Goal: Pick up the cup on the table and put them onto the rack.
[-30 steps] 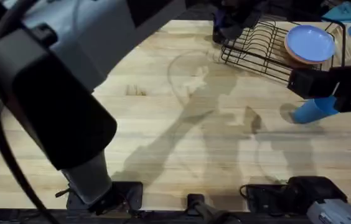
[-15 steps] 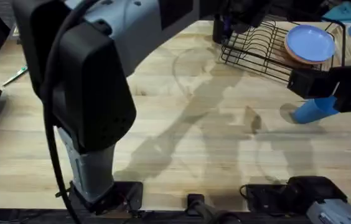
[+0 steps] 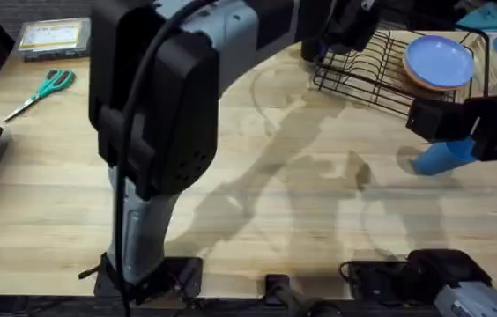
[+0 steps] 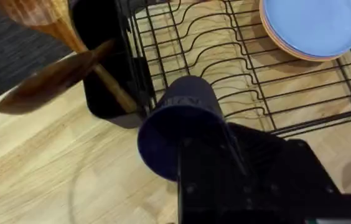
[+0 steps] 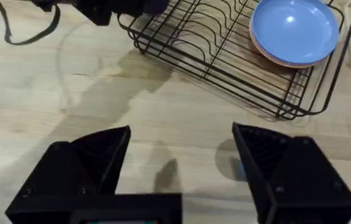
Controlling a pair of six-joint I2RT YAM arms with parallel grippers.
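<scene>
Jaws: left gripper (image 4: 225, 146) pinching navy cup (image 4: 178, 127) at wire rack's (image 4: 225, 56) left end; right gripper (image 5: 182, 155) spread above bench (image 5: 101, 118), sky-blue cup (image 3: 442, 157) beneath it.

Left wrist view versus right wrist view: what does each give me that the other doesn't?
Left wrist alone: the navy cup held in the left hand at the rack's edge, plus the black holder with wooden utensils.
Right wrist alone: the right hand open over bare table, a sliver of light blue cup by one finger.
Both: the black wire rack and the blue plate in it.
</scene>
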